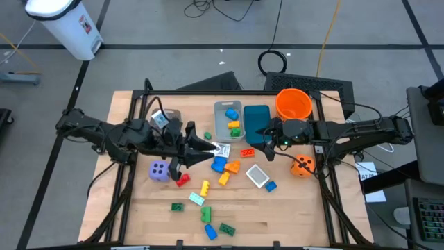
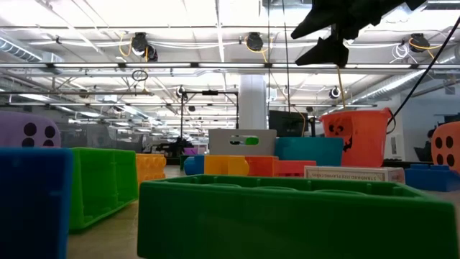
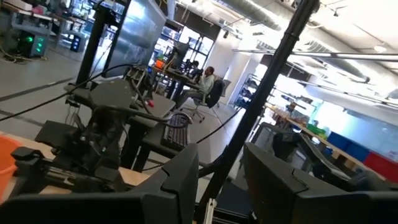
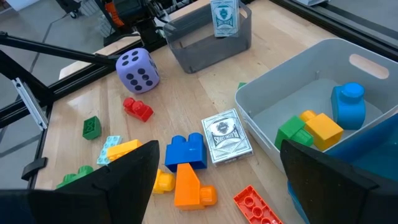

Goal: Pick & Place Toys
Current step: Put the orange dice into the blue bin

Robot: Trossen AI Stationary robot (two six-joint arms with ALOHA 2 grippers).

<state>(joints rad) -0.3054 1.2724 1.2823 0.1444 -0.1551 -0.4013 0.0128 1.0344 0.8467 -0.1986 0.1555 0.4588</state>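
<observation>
Dark right gripper hanging over the middle of the wooden table, fingers spread wide with nothing between them. Ahead of it, flat on the boards: a small white printed packet, touching or nearly touching a chunky blue plastic brick, with an orange plastic brick just beside that. Judged as holding still, not reaching. Next it probably stays where it is; the thin packet would need a low, careful pinch. Just beside the packet, toward the far edge, a pale grey rectangular bin already holding green, yellow and blue bricks. Nearer the left edge, a purple black-dotted die resting on the boards. Left gripper raised over the table's middle, opposite; cannot tell whether clenched or released.
</observation>
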